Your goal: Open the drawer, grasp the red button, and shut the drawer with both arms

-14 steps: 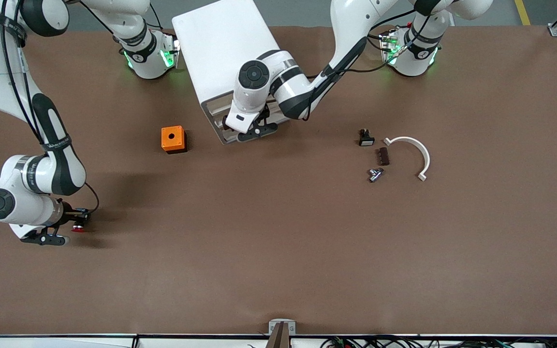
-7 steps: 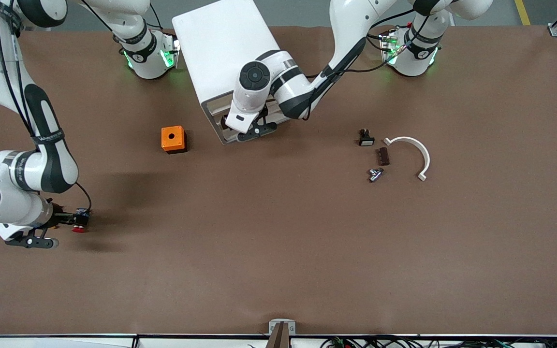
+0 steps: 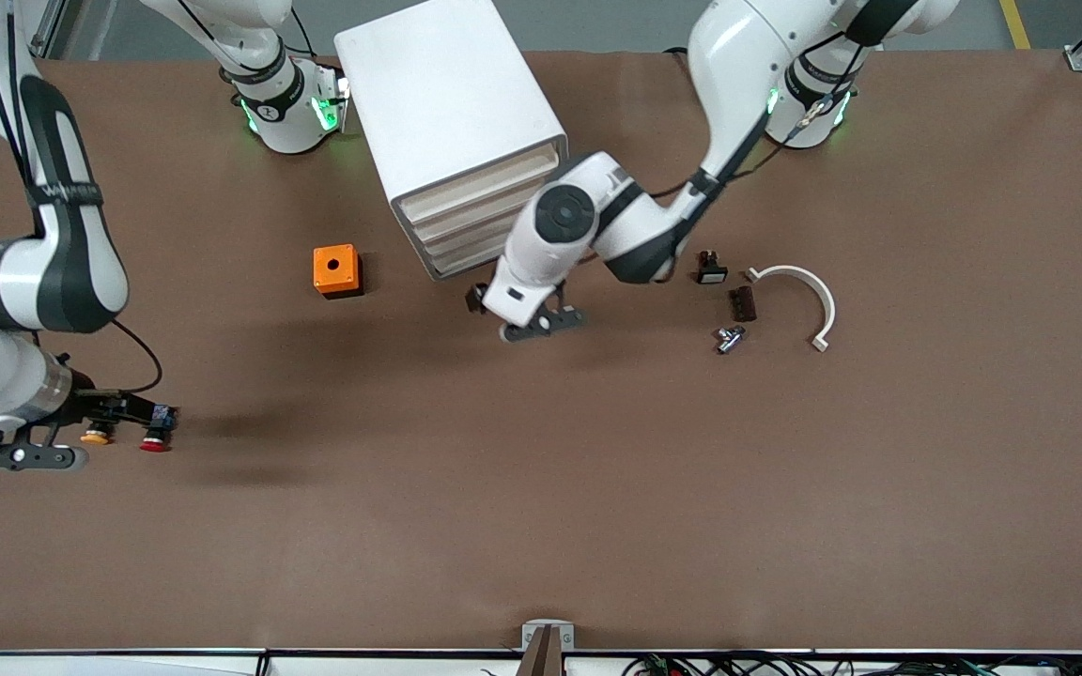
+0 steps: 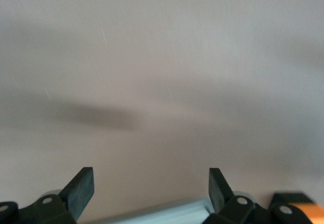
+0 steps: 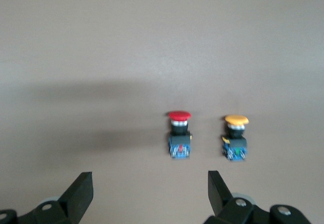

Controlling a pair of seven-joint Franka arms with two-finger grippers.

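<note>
The red-capped button (image 3: pixel 154 441) lies on the table near the right arm's end, beside an orange-capped one (image 3: pixel 95 436). Both show in the right wrist view, red (image 5: pixel 179 133) and orange-capped (image 5: pixel 236 135), ahead of the fingertips. My right gripper (image 3: pixel 118 410) (image 5: pixel 149 181) is open and empty, just off the red button. The white drawer cabinet (image 3: pixel 452 113) stands toward the robots, all its drawers shut. My left gripper (image 3: pixel 480 302) (image 4: pixel 149 181) is open and empty, over bare table in front of the cabinet.
An orange box with a hole (image 3: pixel 334 270) sits beside the cabinet front. Toward the left arm's end lie a small black switch (image 3: pixel 711 269), a brown block (image 3: pixel 744 303), a metal fitting (image 3: pixel 729 338) and a white curved piece (image 3: pixel 824 292).
My left gripper has pulled away from the cabinet front, whose drawers now show shut. My right gripper has drawn back from the red button, uncovering the orange-capped one.
</note>
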